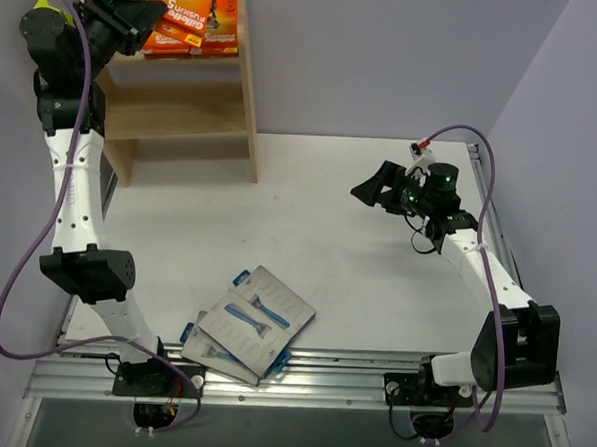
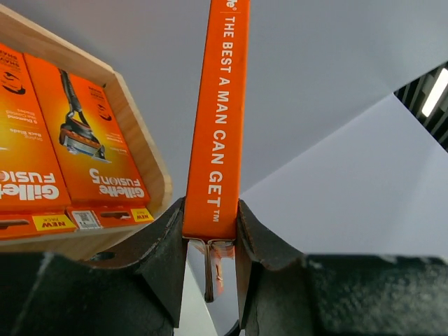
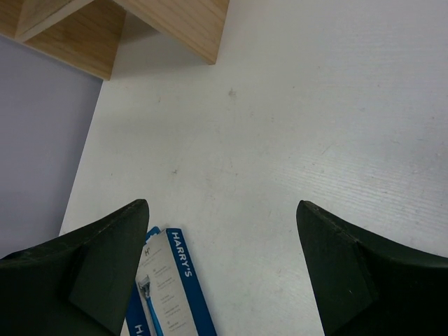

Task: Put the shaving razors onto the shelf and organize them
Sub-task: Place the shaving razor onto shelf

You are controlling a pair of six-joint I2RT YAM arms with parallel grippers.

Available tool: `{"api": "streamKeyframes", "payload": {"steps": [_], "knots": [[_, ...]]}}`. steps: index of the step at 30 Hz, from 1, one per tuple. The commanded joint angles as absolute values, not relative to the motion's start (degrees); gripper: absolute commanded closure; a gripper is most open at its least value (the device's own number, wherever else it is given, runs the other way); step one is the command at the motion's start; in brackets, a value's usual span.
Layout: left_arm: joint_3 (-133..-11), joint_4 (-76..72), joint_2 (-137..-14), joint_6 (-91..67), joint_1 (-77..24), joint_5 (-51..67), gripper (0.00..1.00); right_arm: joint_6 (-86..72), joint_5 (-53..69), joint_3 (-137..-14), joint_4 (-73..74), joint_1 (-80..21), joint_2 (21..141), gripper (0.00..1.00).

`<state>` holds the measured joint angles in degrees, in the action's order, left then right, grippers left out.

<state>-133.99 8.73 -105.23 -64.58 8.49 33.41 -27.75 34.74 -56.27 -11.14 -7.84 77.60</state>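
At the top left stands the wooden shelf, with orange razor packs lying flat on its top tier. My left gripper is up at that tier, shut on another orange pack. In the left wrist view the held pack runs edge-on between the jaws of the left gripper, beside two lying orange packs on the shelf. My right gripper hovers open over the table at the right. Grey razor cards lie overlapping near the front edge. Bare table shows below the right gripper.
The shelf's lower tier holds nothing that I can see. A corner of the shelf shows at the top of the right wrist view. A metal rail runs along the table's front edge, just under the grey cards.
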Motion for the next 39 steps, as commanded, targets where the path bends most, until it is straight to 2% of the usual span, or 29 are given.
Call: {"api": "streamKeyframes", "payload": {"steps": [1,6,16,23,29,30,33,34,35,36,39], "knots": [[-139.47,8.61,-107.83,-65.04,5.11,25.85,0.98,-26.37,34.45,-57.65,-12.39,-8.35,78.83,0.18],[-140.98,9.4,-109.95,-61.62,1.41,16.36,0.98,-26.02,34.98,-58.18,-12.39,-8.35,79.98,0.18],[-141.33,14.85,-112.24,-58.28,-1.84,8.09,0.98,-25.4,35.59,-57.83,-12.66,-8.26,82.35,0.18],[-141.24,16.69,-113.99,-58.71,-2.55,7.82,0.98,-24.87,35.77,-58.1,-11.87,-8.0,83.76,0.18],[-146.07,20.75,-117.68,-58.89,-2.64,9.84,0.97,-24.43,36.21,-57.92,-11.69,-8.0,84.2,0.18],[-146.34,21.0,-117.95,-58.97,-2.64,10.63,0.95,-24.43,36.38,-57.92,-11.69,-8.0,84.29,0.18],[-147.04,21.71,-118.83,-57.49,-2.99,10.99,0.73,-24.43,37.09,-58.01,-11.69,-8.0,84.73,0.18],[-147.04,22.06,-118.83,-57.05,-3.08,10.9,0.63,-24.35,37.18,-58.09,-11.69,-8.0,84.81,0.18],[-147.3,22.06,-119.09,-56.61,-3.25,10.81,0.46,-24.26,37.26,-58.1,-11.69,-8.0,84.73,0.18],[-147.91,22.23,-119.18,-55.56,-3.43,10.72,0.39,-24.08,37.44,-58.01,-11.69,-8.09,84.81,0.18],[-150.37,23.2,-119.97,-53.36,-3.78,10.28,0.32,-23.91,37.7,-58.01,-11.69,-8.09,84.9,0.18]]}}
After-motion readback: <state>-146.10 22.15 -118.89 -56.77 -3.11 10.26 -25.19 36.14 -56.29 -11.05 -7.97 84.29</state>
